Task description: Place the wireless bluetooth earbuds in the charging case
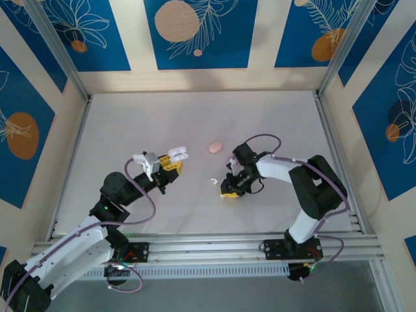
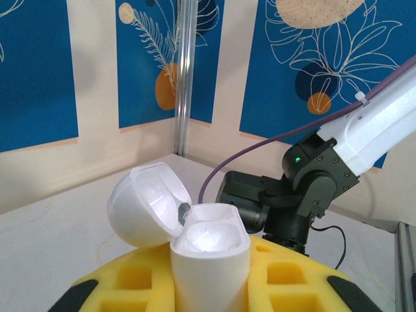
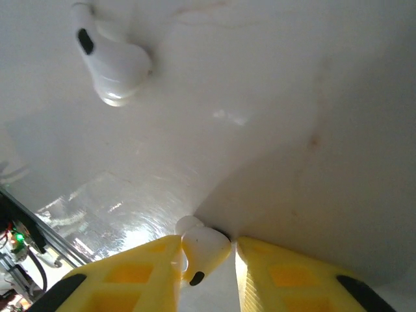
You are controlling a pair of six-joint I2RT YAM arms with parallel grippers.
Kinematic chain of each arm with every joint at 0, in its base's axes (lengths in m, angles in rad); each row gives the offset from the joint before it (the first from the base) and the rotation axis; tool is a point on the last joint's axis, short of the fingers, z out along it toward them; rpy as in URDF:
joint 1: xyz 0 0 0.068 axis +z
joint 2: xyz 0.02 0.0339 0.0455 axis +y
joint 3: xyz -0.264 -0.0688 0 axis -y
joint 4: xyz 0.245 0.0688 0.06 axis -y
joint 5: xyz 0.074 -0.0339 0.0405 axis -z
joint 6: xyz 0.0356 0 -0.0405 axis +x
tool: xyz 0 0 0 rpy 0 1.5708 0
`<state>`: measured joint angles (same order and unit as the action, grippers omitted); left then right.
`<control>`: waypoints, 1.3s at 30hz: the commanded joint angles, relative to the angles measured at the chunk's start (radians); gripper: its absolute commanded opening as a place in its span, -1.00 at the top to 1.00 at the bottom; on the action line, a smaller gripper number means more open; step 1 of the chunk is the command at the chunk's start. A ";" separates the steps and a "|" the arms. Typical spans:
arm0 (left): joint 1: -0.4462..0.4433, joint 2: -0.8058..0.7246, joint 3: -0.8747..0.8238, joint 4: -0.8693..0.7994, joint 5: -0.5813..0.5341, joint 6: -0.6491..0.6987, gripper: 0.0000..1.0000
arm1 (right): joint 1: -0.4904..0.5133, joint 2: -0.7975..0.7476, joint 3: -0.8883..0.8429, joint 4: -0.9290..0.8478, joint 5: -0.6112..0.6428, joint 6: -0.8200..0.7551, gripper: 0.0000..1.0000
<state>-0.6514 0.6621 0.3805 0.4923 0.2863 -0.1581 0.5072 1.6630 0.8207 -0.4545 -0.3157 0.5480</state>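
Right wrist: earbud (image 3: 198, 250) between right gripper (image 3: 208, 244) fingers, stem wristward (grip unclear); left gripper (image 2: 211, 276) pinches charging case (image 2: 209, 240); white table (image 3: 292, 97), blue walls (image 2: 39, 65).

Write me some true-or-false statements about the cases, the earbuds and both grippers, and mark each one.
1. The left gripper grips a white charging case whose lid stands open. True.
2. The pink case is held by the right gripper. False: it lies on the table, apart from both grippers.
3. A white earbud sits between the right gripper's yellow fingertips. True.
4. No earbud lies free on the table. False: a second earbud lies on it, ahead of the right gripper's fingers.
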 commanded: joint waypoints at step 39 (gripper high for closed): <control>-0.010 0.005 0.021 0.051 0.008 -0.021 0.74 | -0.460 0.039 0.062 -0.042 -0.144 0.070 0.58</control>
<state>-0.6514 0.6735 0.3805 0.4934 0.2867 -0.1741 0.0124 1.7313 0.8234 -0.4149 -0.5575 0.6575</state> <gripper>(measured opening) 0.199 0.212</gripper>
